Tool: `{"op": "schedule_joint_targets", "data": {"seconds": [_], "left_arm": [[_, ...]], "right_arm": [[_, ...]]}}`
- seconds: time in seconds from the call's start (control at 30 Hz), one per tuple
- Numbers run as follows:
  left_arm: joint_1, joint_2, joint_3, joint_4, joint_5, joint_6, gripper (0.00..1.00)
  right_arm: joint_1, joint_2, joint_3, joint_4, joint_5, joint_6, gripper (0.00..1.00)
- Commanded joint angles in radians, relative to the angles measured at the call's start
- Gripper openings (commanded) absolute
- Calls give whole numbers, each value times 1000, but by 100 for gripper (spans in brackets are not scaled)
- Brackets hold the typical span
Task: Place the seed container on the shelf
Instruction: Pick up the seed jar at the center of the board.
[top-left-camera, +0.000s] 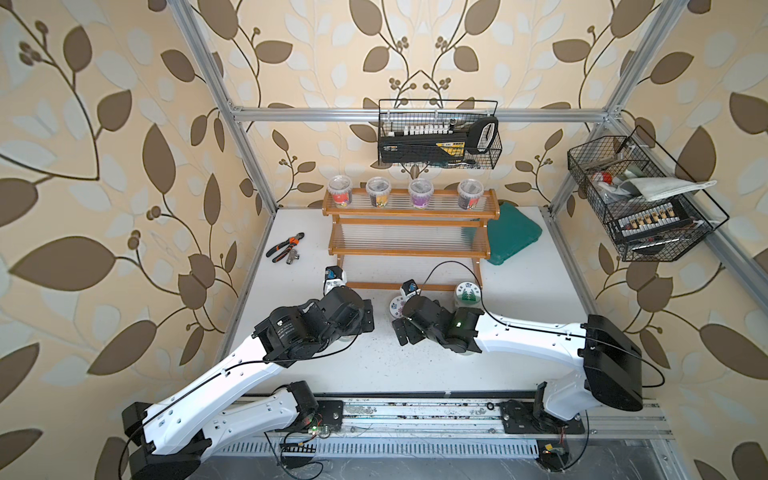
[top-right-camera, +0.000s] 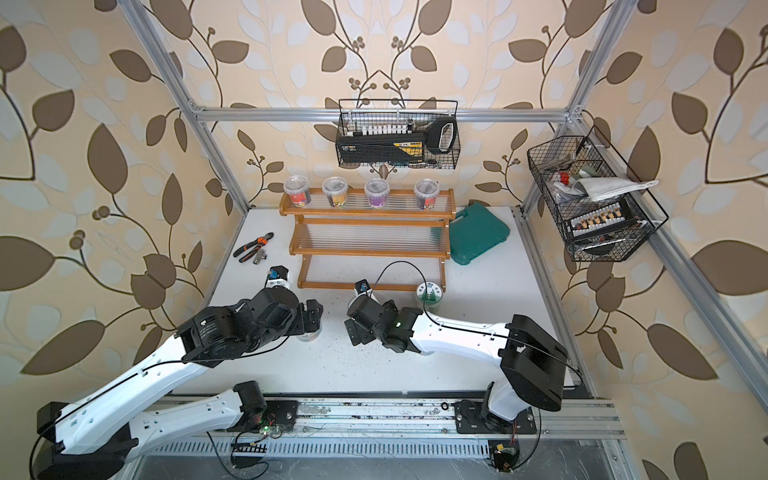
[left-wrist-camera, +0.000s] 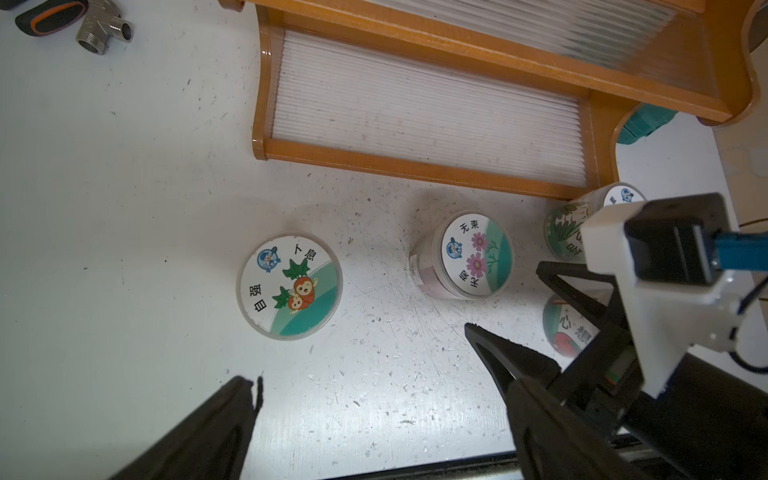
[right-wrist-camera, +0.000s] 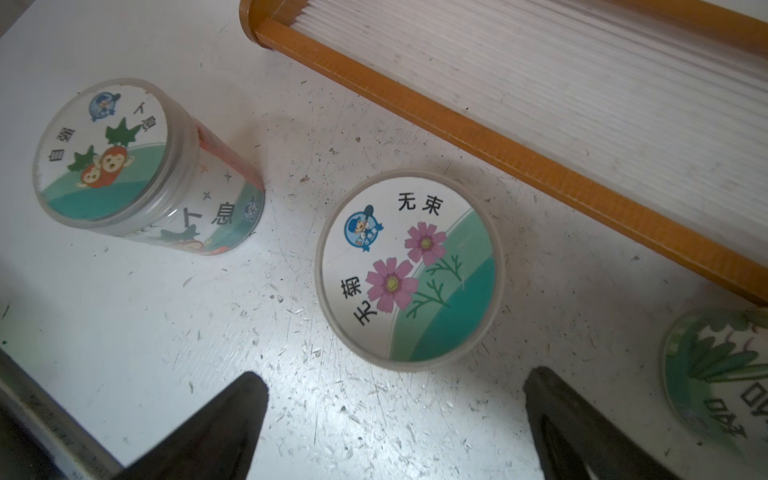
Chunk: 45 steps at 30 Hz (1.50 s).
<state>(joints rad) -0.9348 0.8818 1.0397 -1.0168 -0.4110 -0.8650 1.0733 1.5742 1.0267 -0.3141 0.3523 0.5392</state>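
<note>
Several round seed containers with picture lids stand on the white table in front of the shelf (top-left-camera: 409, 249) (top-right-camera: 370, 245), a stepped orange-brown rack with clear ribbed tiers. The flower-lid container (right-wrist-camera: 409, 266) (left-wrist-camera: 473, 254) stands just ahead of my right gripper (right-wrist-camera: 397, 378), which is open and empty. The carrot-lid container (left-wrist-camera: 289, 286) (right-wrist-camera: 112, 162) stands ahead of my left gripper (left-wrist-camera: 361, 359), also open and empty. A green-plant container (top-left-camera: 467, 293) (top-right-camera: 429, 293) stands by the shelf's front right foot. A red-lid container (left-wrist-camera: 569, 328) is half hidden behind the right arm.
Four clear tubs, the leftmost (top-left-camera: 340, 191), line the shelf's top tier. Pliers (top-left-camera: 285, 245) and a metal fitting (top-left-camera: 293, 258) lie at the back left. A green case (top-left-camera: 513, 237) sits right of the shelf. Black wire baskets hang on the back (top-left-camera: 438, 137) and right (top-left-camera: 640, 199).
</note>
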Motion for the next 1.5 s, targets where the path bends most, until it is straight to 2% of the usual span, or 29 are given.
{"op": "schedule_joint_targets", "data": {"seconds": [0.0,0.17,0.6,1.07,1.27,1.37,1.47], "left_arm": [[15,-4,-7,23,16,9,98],[19,-4,-2,24,20,19,98],[35,6,-6,39,32,47,98],[52,20,-9,50,51,54,98],[56,23,-18,63,61,54,99],[57,27,-21,70,66,52,98],[58,28,-22,75,72,59,98]], "right_arm": [[6,38,56,-34,45,15,99],[-5,93,96,-62,66,22,99],[-64,176,125,-10,-44,16,99],[-102,223,170,-14,-74,-5,99],[-102,227,173,-30,-79,-1,86],[-101,204,171,-42,-78,-9,76],[-100,167,171,-72,-72,-21,71]]}}
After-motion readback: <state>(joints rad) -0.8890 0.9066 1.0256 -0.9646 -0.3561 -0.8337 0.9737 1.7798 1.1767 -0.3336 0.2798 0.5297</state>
